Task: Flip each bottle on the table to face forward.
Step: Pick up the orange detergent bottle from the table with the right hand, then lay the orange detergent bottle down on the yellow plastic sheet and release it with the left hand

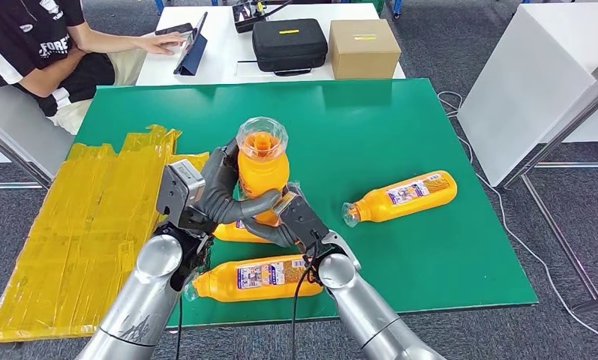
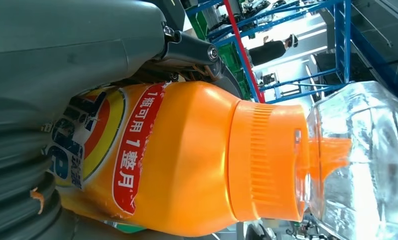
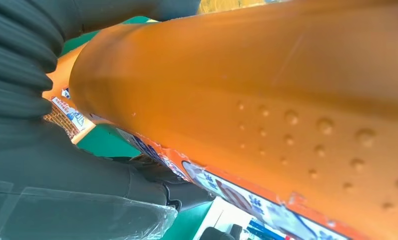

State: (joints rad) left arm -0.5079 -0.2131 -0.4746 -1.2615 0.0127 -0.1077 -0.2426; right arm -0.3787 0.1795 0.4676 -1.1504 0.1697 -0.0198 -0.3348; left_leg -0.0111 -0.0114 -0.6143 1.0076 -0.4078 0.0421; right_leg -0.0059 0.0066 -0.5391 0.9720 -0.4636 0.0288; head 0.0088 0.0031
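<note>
Four orange bottles counted on or above the green table (image 1: 431, 120). Going left to right: near bottle (image 1: 254, 277) lying flat at the near edge, clear cap to the left, label up. Just behind it, a second lying bottle (image 1: 232, 232), mostly hidden under the hands. Held bottle (image 1: 262, 169) upright above the table's middle, clear cap (image 1: 262, 137) on top, gripped by both hands. Right bottle (image 1: 404, 196) lying flat, well apart to the right, clear cap toward the left, label up.

Left hand (image 1: 209, 191) with fingers clamped around the held bottle's left side; in the left wrist view, label (image 2: 107, 145) with red band and white characters beside the ribbed cover, orange neck running into the clear cap. Right hand (image 1: 295, 217) pressed against the lower right of the same bottle; right wrist view shows orange body (image 3: 266, 90) with raised dots against the thumb.

Surface: green tabletop, yellow taped sheet (image 1: 78, 232) draped over its left end. Grey floor, white cable at right.

Far side: white table (image 1: 228, 45) carrying one black case (image 1: 288, 45), shut, and one brown carton (image 1: 363, 46), shut; contents cannot be told. Seated person (image 1: 48, 52) at far left, hand on a tablet (image 1: 190, 41).
</note>
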